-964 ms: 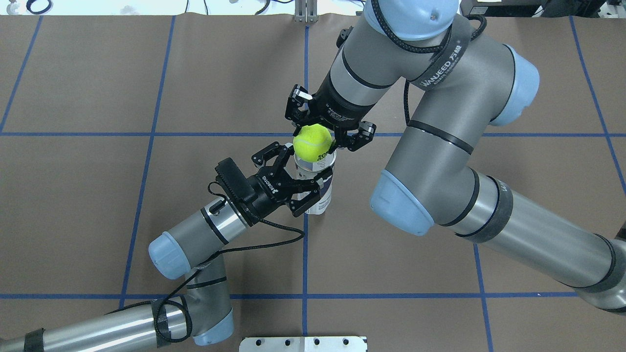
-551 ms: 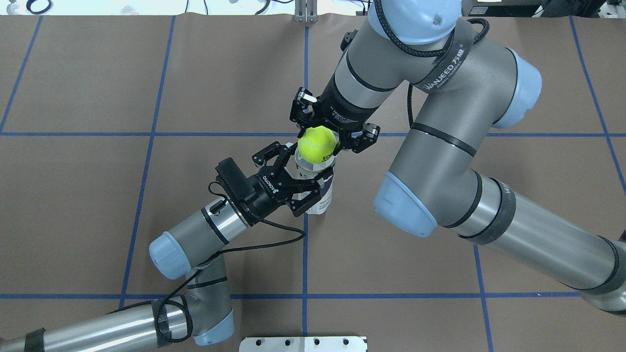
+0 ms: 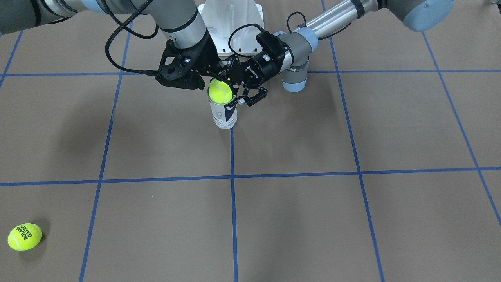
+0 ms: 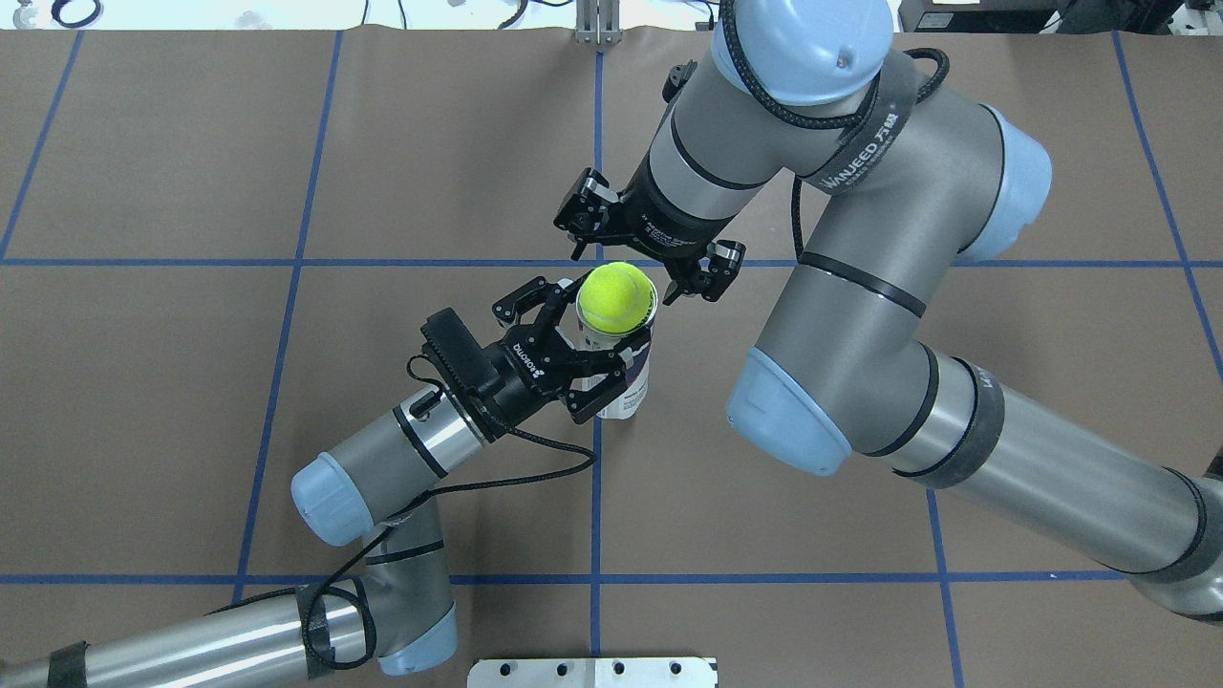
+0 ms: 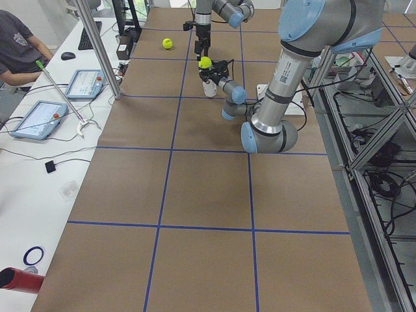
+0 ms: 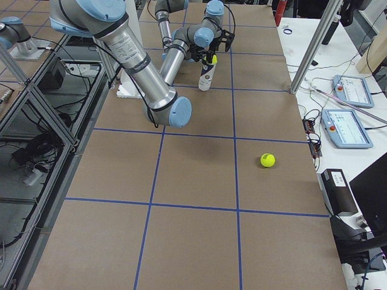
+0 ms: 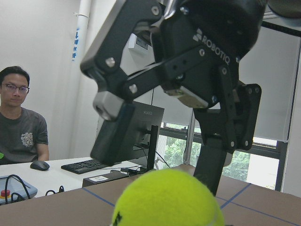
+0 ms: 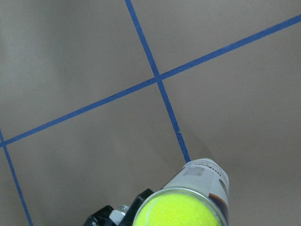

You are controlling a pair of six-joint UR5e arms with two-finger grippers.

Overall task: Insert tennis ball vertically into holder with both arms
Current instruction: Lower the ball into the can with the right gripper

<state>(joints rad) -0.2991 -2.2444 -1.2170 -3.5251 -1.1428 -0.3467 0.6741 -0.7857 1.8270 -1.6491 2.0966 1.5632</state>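
The holder (image 4: pixel 626 382) stands upright near the table's middle, a clear tube with a white and navy label. My left gripper (image 4: pixel 597 336) is shut on its side. A yellow tennis ball (image 4: pixel 616 296) sits in the holder's mouth inside the silver rim, its top sticking out. My right gripper (image 4: pixel 626 272) hovers just above and behind the ball, jaws open, touching nothing. In the front-facing view the ball (image 3: pixel 220 92) tops the holder (image 3: pixel 225 116). The left wrist view shows the ball (image 7: pixel 169 200) below the right gripper's spread fingers (image 7: pixel 113 125). The right wrist view looks down on the ball (image 8: pixel 178 211).
A second tennis ball (image 3: pixel 24 236) lies far off near the table's far edge, also in the exterior right view (image 6: pixel 267 159). Blue tape lines cross the brown table (image 4: pixel 191 382). An operator (image 5: pixel 19 52) sits at a side desk with tablets.
My right gripper has opened and let go of the ball, then drawn back a little. The ball has settled into the holder's mouth. The left gripper has not moved.
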